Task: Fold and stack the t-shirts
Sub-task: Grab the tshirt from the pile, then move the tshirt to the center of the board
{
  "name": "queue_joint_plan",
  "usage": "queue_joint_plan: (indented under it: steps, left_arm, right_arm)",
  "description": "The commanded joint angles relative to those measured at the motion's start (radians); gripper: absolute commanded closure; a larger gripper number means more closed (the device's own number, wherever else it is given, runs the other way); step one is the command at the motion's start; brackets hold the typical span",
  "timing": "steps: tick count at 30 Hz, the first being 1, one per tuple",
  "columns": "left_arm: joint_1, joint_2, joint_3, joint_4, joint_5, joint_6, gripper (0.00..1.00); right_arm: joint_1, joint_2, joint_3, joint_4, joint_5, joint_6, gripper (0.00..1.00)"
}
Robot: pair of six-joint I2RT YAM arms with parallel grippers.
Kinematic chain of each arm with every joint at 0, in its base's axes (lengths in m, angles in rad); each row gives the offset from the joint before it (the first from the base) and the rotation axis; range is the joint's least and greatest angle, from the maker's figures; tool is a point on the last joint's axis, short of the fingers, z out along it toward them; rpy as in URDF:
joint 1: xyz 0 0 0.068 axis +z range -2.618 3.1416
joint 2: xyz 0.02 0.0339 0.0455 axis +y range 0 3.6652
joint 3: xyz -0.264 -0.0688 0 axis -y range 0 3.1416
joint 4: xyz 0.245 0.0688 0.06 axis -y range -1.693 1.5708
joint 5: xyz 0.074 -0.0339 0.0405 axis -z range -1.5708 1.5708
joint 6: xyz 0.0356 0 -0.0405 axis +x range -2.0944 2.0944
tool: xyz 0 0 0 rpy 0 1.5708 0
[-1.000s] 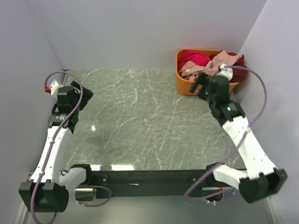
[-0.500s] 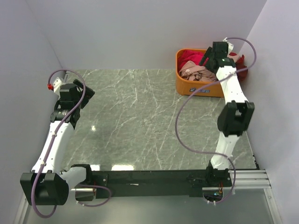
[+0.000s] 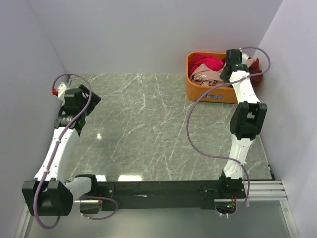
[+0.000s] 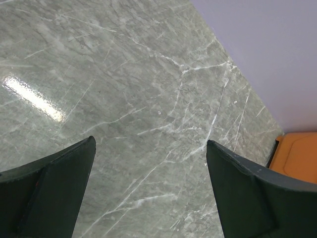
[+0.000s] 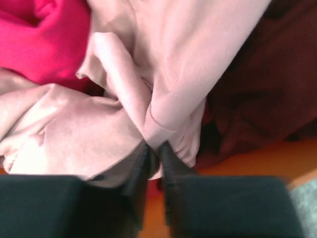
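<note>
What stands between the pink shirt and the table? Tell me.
The right gripper pinches the pink shirt directly. The magenta shirt and dark red shirt lie against it, and the tub wall rises before the table. Nothing else visible.

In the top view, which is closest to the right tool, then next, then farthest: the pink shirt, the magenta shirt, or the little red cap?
1. pink shirt: in the orange tub, pinched by the right tool.
2. magenta shirt: beside it in the tub, on the left.
3. red cap: far across the table, by the left arm.
</note>
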Motion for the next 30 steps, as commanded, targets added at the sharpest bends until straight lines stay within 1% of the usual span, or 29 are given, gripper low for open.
queue_joint_plan:
  steps: [1, 3, 7, 10, 15, 17, 18, 21, 22, 24, 25, 26, 27, 28, 29, 30]
  left_arm:
    - [0.001, -0.006, 0.045, 0.024, 0.003, 0.016, 0.01]
    - [0.001, -0.020, 0.045, 0.020, -0.002, 0.017, 0.01]
    - [0.001, -0.045, 0.043, 0.029, 0.001, 0.019, 0.01]
    - [0.001, -0.063, 0.045, 0.027, 0.009, 0.019, 0.01]
    - [0.001, -0.100, 0.043, 0.043, 0.036, 0.016, 0.01]
    - [0.001, -0.117, 0.046, 0.041, 0.044, 0.019, 0.00]
    - [0.001, -0.124, 0.052, 0.037, 0.045, 0.016, 0.01]
    - [0.001, -0.156, 0.051, 0.027, 0.050, 0.014, 0.01]
    - [0.001, -0.167, 0.048, 0.027, 0.053, 0.010, 0.00]
    - [0.001, -0.199, 0.033, 0.035, 0.064, 0.005, 0.00]
    - [0.001, -0.209, 0.028, 0.038, 0.070, -0.003, 0.00]
    - [0.001, -0.227, 0.016, 0.038, 0.076, -0.006, 0.00]
    - [0.001, -0.236, 0.011, 0.034, 0.081, -0.010, 0.00]
    - [-0.001, -0.242, 0.008, 0.026, 0.087, -0.019, 0.01]
    - [0.001, -0.255, 0.008, 0.018, 0.090, -0.021, 0.01]
    - [0.001, -0.262, 0.010, -0.008, 0.091, -0.023, 0.01]
  right_arm:
    - [-0.012, -0.023, 0.046, 0.064, -0.022, -0.030, 0.87]
    - [-0.009, -0.049, 0.093, 0.066, -0.075, -0.045, 1.00]
    - [-0.011, -0.177, 0.073, 0.162, -0.141, -0.071, 1.00]
    - [-0.006, -0.330, 0.040, 0.265, -0.225, -0.080, 1.00]
    - [0.035, -0.448, 0.105, 0.279, -0.385, -0.071, 1.00]
    - [0.058, -0.503, 0.110, 0.319, -0.414, -0.070, 1.00]
    - [0.104, -0.522, 0.113, 0.331, -0.420, -0.068, 1.00]
    - [0.187, -0.574, 0.150, 0.356, -0.424, -0.097, 1.00]
    - [0.261, -0.585, 0.168, 0.359, -0.428, -0.109, 1.00]
    - [0.338, -0.587, 0.243, 0.361, -0.431, -0.132, 1.00]
    - [0.404, -0.585, 0.271, 0.364, -0.448, -0.134, 1.00]
    - [0.434, -0.588, 0.303, 0.380, -0.468, -0.131, 1.00]
    - [0.455, -0.594, 0.300, 0.405, -0.492, -0.098, 1.00]
    - [0.493, -0.614, 0.287, 0.466, -0.514, -0.073, 1.00]
    - [0.509, -0.625, 0.250, 0.495, -0.567, -0.052, 1.00]
    - [0.523, -0.635, 0.225, 0.515, -0.586, -0.021, 1.00]
